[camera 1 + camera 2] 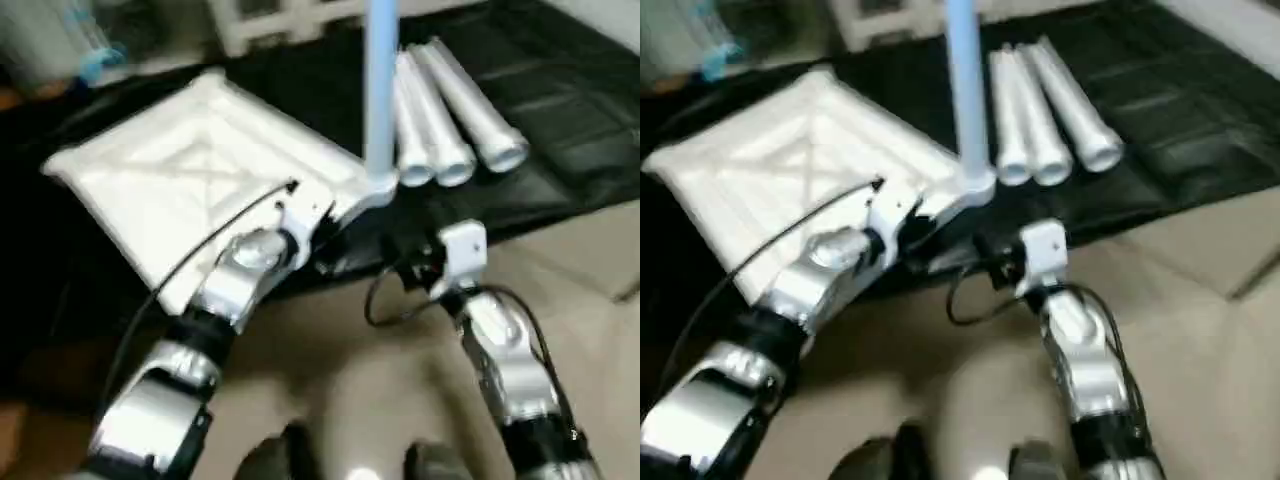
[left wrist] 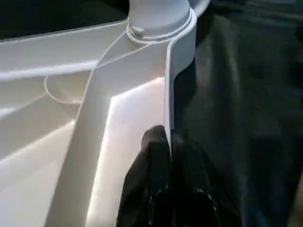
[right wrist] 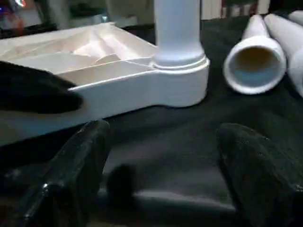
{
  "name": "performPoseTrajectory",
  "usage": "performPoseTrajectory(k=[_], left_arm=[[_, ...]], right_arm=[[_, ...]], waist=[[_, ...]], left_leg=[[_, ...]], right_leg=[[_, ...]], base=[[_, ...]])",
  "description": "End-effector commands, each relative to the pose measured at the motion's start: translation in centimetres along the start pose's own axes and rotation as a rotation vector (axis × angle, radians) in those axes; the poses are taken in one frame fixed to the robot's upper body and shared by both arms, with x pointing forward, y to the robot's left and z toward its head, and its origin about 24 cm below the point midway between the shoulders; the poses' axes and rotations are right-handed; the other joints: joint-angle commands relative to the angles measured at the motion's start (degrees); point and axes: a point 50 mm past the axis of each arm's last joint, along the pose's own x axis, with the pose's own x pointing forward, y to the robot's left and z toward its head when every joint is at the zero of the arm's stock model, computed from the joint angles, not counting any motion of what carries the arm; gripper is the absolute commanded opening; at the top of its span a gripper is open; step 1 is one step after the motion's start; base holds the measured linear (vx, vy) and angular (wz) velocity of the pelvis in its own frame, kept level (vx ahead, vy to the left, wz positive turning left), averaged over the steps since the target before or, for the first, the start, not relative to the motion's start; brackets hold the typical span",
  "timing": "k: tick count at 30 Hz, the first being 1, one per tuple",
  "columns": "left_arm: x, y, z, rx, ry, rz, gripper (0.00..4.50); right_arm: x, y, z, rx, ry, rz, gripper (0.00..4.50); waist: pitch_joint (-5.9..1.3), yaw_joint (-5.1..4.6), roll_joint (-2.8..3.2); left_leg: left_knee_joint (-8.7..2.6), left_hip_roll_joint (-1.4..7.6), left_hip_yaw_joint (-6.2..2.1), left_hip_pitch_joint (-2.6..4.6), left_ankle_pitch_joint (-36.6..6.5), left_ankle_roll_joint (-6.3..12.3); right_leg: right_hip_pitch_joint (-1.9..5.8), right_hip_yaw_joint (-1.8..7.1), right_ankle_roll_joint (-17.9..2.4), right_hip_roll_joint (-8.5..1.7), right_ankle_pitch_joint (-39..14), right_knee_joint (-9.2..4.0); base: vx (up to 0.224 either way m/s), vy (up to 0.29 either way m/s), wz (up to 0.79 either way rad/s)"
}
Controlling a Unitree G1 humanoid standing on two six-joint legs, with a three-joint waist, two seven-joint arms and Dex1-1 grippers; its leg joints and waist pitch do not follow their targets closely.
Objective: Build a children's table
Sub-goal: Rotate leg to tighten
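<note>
The white tabletop (image 1: 180,180) lies underside up on a black mat, its X ribs showing. One white leg (image 1: 380,90) stands upright in the corner socket (image 3: 180,90) nearest my right arm. Three more legs (image 1: 450,110) lie side by side on the mat behind that corner, open ends toward me. My left gripper (image 2: 168,142) is shut on the tabletop's rim wall, a short way along from the socket with the leg. My right gripper (image 3: 161,137) is open just in front of that socket, low over the mat, with nothing between its fingers.
The black mat (image 1: 560,120) covers a table top under the parts and ends at a beige floor (image 1: 600,300) near me. White furniture (image 1: 270,20) stands at the back, and a blue-and-clear object (image 1: 80,50) at the far left.
</note>
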Motion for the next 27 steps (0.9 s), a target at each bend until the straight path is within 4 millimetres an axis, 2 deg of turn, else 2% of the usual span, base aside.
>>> performPoseTrajectory(k=[1,2,3,4,5,6,7,8,9,10,11,12,13,14,15,16,17,18,19,20,21,22,23,24,25,26,27], left_arm=[[-0.3,2.1,2.1,-0.015,-0.105,0.113,0.28],[-0.3,2.4,2.4,-0.036,-0.124,0.116,0.44],[-0.3,2.6,2.5,-0.057,-0.125,0.123,0.55],[-0.3,2.9,2.5,-0.063,-0.128,0.136,0.55],[-0.3,3.2,2.7,-0.075,-0.14,0.136,0.55],[-0.5,3.7,3.2,-0.109,-0.183,0.148,0.61],[-0.6,3.8,3.3,-0.119,-0.195,0.151,0.82],[-0.8,3.9,3.6,-0.136,-0.217,0.155,0.94],[-1.0,4.2,3.9,-0.154,-0.242,0.168,0.94],[-1.0,4.2,3.9,-0.154,-0.242,0.168,0.92],[-1.2,4.4,4.2,-0.166,-0.265,0.177,0.98],[-1.5,4.7,5.0,-0.188,-0.318,0.193,1.16],[-1.7,4.8,5.3,-0.194,-0.334,0.198,1.34],[-2.6,5.3,6.6,-0.197,-0.422,0.213,1.4],[-3.3,5.3,7.2,-0.208,-0.458,0.196,1.4],[-4.3,5.3,7.7,-0.218,-0.489,0.156,1.4],[-4.3,5.3,7.7,-0.218,-0.489,0.156,1.4],[-5.8,5.1,7.3,-0.184,-0.459,0.086,1.4],[-6.1,5.0,7.2,-0.176,-0.45,0.072,1.4],[-6.4,4.9,7.1,-0.166,-0.438,0.055,1.4],[-8.9,4.0,5.4,-0.087,-0.328,-0.059,1.4],[-10.1,3.6,4.7,-0.062,-0.28,-0.112,1.4],[-10.7,3.4,4.4,-0.052,-0.26,-0.134,1.4],[-12.5,2.7,3.6,-0.027,-0.197,-0.206,1.4],[-13.4,2.6,3.4,-0.02,-0.174,-0.225,1.4],[-15.3,2.6,2.8,-0.01,-0.118,-0.251,1.4],[-16.7,2.6,2.7,-0.004,-0.082,-0.263,1.4]], right_arm=[[0.1,0.4,0.6,-0.013,-0.009,0.009,3.85],[0.0,0.4,0.6,-0.014,-0.006,0.009,3.86],[0.0,0.4,0.7,-0.015,-0.004,0.01,3.86],[0.0,0.4,0.7,-0.015,-0.003,0.01,3.86],[0.0,0.5,0.9,-0.015,-0.003,0.011,3.86],[0.0,0.6,1.2,-0.007,-0.011,0.016,3.86],[0.0,0.6,1.2,-0.004,-0.013,0.017,3.86],[0.1,0.5,1.4,-0.002,-0.023,0.015,3.86],[0.1,0.6,1.6,0.0,-0.03,0.017,3.86],[0.1,0.6,1.6,0.0,-0.03,0.017,3.86],[0.1,0.6,1.7,-0.002,-0.033,0.017,3.86],[0.2,0.6,2.0,0.001,-0.041,0.016,3.86],[0.2,0.6,2.1,0.002,-0.043,0.015,3.86],[0.3,0.6,2.4,0.008,-0.045,0.02,3.86],[0.4,0.6,2.6,0.012,-0.046,0.026,3.86],[0.4,0.7,2.7,0.013,-0.045,0.038,3.86],[0.4,0.7,2.7,0.013,-0.045,0.038,3.86],[0.6,1.0,2.9,-0.007,-0.038,0.091,3.86],[0.6,1.1,2.9,-0.011,-0.036,0.103,3.86],[0.7,1.2,2.9,-0.016,-0.034,0.116,3.86],[0.7,1.8,3.2,-0.066,-0.021,0.204,3.86],[0.6,2.0,3.4,-0.079,-0.017,0.243,3.86],[0.5,2.1,3.5,-0.075,-0.016,0.261,3.86],[0.3,2.4,3.9,-0.057,-0.015,0.317,3.86],[0.1,2.5,4.2,-0.045,-0.019,0.342,3.86],[-0.3,2.5,4.7,-0.022,-0.022,0.397,3.86],[-0.6,2.5,5.0,-0.017,-0.025,0.432,3.86]], waist=[[-6.32,0.62,-1.46],[-7.07,0.19,-1.2],[-6.6,-0.45,-0.78],[-6.75,-0.79,-0.65],[-6.75,-0.79,-0.65],[-7.12,-1.27,-0.95],[-6.92,-1.45,-0.67],[-6.88,-1.51,-0.98],[-6.77,-1.45,-0.99],[-6.8,-1.53,-1.43],[-6.8,-1.53,-1.43],[-7.05,-1.5,-2.01],[-7.08,-1.29,-1.59],[-7.34,-1.36,-2.58],[-7.34,-1.07,-1.88],[-7.4,-1.02,-1.77],[-7.67,-0.93,-2.09],[-7.66,-0.89,-2.08],[-7.7,-0.84,-1.9],[-7.36,-1.04,-1.88],[-7.75,-0.94,-2.1],[-7.69,-1.42,-2.17],[-7.69,-1.42,-2.17],[-7.48,-1.56,-1.84],[-7.35,-1.55,-1.98],[-7.47,-1.21,-2.1],[-7.02,-1.14,-2.14]], left_leg=[[-0.82,1.87,-1.65,0.17,4.1,3.83],[-0.53,2.01,-1.49,0.89,4.6,4.34],[-0.95,2.01,-1.11,-0.21,-1.4,5.03],[-0.93,2.15,-1.23,-1.15,-5.6,4.55],[-0.93,2.15,-1.23,-1.15,-5.6,4.55],[-1.1,2.48,-1.33,-0.78,-8.1,5.06],[-1.3,2.61,-1.36,-0.86,-8.6,5.76],[-1.37,2.62,-1.29,-0.91,-8.8,6.12],[-1.4,2.67,-1.22,-0.88,-9.0,6.56],[-1.27,2.62,-1.04,-0.94,-8.8,7.06],[-1.27,2.62,-1.04,-0.94,-8.8,7.06],[-1.13,2.74,-0.72,-0.69,-8.0,7.78],[-0.97,2.76,-0.62,-0.63,-7.0,8.19],[-0.94,2.78,-0.45,-0.6,-6.5,8.52],[-0.84,3.04,-0.57,-0.63,-5.4,9.1],[-0.74,3.18,-0.55,-0.53,-4.9,9.29],[-0.76,3.41,-0.59,-0.44,-4.4,9.56],[-0.55,3.36,-0.55,-0.38,-4.2,9.95],[-0.55,3.52,-0.68,-0.38,-4.1,9.95],[-0.62,3.32,-0.46,-0.36,-5.2,9.45],[-0.66,3.53,-0.52,-0.14,-6.2,8.45],[-0.95,3.67,-0.93,-0.98,-5.0,8.0],[-0.95,3.67,-0.93,-0.98,-5.0,8.0],[-0.96,3.57,-0.36,0.24,-8.4,6.56],[-1.1,3.51,-0.23,0.26,-10.0,5.41],[-1.02,3.55,-0.22,0.51,-10.5,4.72],[-1.56,3.76,-0.19,0.55,-12.3,3.84]], right_leg=[[3.14,2.49,-5.2,-2.33,-25.4,-7.0],[2.73,2.01,-7.3,-1.49,-16.7,-6.18],[2.51,1.55,-10.8,-0.7,-11.0,-6.08],[3.15,1.32,-12.7,-0.72,-9.4,-5.7],[3.15,1.32,-12.7,-0.72,-9.4,-5.7],[2.96,1.09,-14.5,-0.49,-7.2,-5.77],[3.0,0.93,-15.3,-0.47,-6.4,-5.68],[3.03,0.9,-15.2,-0.47,-6.5,-5.84],[3.03,0.97,-15.3,-0.64,-6.6,-5.82],[3.04,1.09,-15.4,-0.73,-7.0,-5.83],[3.04,1.09,-15.4,-0.73,-7.0,-5.83],[2.93,1.24,-15.4,-0.74,-6.9,-5.95],[2.87,1.28,-15.7,-0.84,-6.5,-5.73],[2.9,1.3,-15.8,-0.73,-6.1,-5.78],[2.87,1.31,-16.1,-1.0,-5.3,-5.42],[2.79,1.33,-16.4,-1.02,-4.8,-5.21],[2.91,1.34,-16.9,-1.07,-4.1,-5.0],[2.72,1.25,-17.0,-0.92,-4.1,-4.85],[2.71,1.26,-17.0,-1.02,-4.2,-4.65],[2.52,1.28,-16.4,-0.8,-5.8,-4.9],[2.77,1.39,-16.3,-1.02,-6.7,-4.76],[3.36,1.26,-15.5,-1.22,-6.4,-4.02],[3.36,1.26,-15.5,-1.22,-6.4,-4.02],[2.15,1.55,-14.9,-0.65,-9.6,-4.75],[2.23,1.66,-14.6,-0.61,-11.5,-5.04],[2.21,1.74,-14.6,-0.72,-12.0,-5.01],[1.87,1.8,-14.0,-0.43,-14.1,-5.16]], base=[[0.0,0.0,0.0],[0.0,0.0,0.0],[0.0,0.0,0.0],[0.0,0.0,0.0],[0.0,0.0,0.0],[0.003,0.05,-0.01],[0.003,0.05,-0.01],[0.005,0.057,-0.04],[0.013,0.057,-0.04],[0.013,0.057,-0.04],[0.0,0.0,0.0],[0.0,0.0,0.0],[0.0,0.0,0.0],[0.0,0.0,0.0],[0.0,0.0,0.0],[0.0,0.0,0.0],[0.0,0.0,0.0],[0.0,0.0,0.0],[0.0,0.0,0.0],[0.0,0.0,0.0],[0.0,0.0,0.0],[0.0,0.0,0.0],[0.0,0.0,0.0],[0.0,0.0,0.0],[0.0,0.0,0.0],[0.0,0.0,0.0],[0.0,0.0,0.0]])
